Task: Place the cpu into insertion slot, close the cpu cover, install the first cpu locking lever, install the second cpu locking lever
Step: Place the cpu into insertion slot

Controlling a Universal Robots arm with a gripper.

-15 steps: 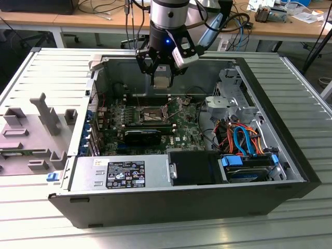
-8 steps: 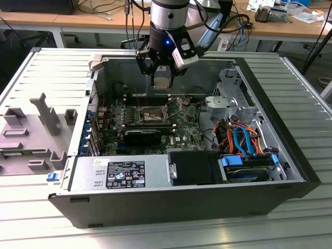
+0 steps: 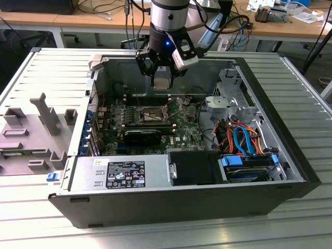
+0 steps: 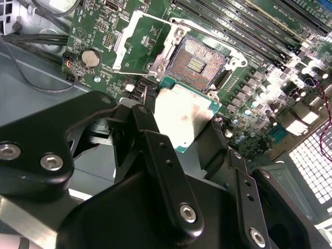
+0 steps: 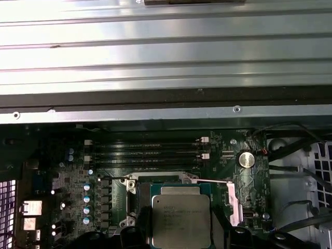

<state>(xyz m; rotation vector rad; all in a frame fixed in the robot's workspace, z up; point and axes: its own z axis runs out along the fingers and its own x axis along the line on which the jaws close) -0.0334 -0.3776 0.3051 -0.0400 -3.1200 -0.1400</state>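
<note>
Clerk: Six items, read across the exterior view from its left. Item one: grey tray, outside the computer case, no part in the job.

Checker: And inside the case?

Clerk: Item two: green board, on the case floor. Item three: slot, square, bare, contacts showing, nothing seated. Item four: cover, swung open, just beside the slot, clear of its mouth.

Checker: Where is the chip?

Clerk: Item five: chip, metal face up, pinched by its edges in the claw. It hangs in the air above the board, apart from the slot, not yet seated.

Checker: Which way from claw to slot?

Clerk: Down, and a little toward the exterior view's left. In the second wrist view the chip's edge overlaps one corner of the slot. Its sides look roughly in line with the slot's, perhaps slightly turned; judged, not measured.

Checker: Anything further right?

Clerk: Item six: orange and blue cables, at the exterior view's right, well apart from the claw.
</note>
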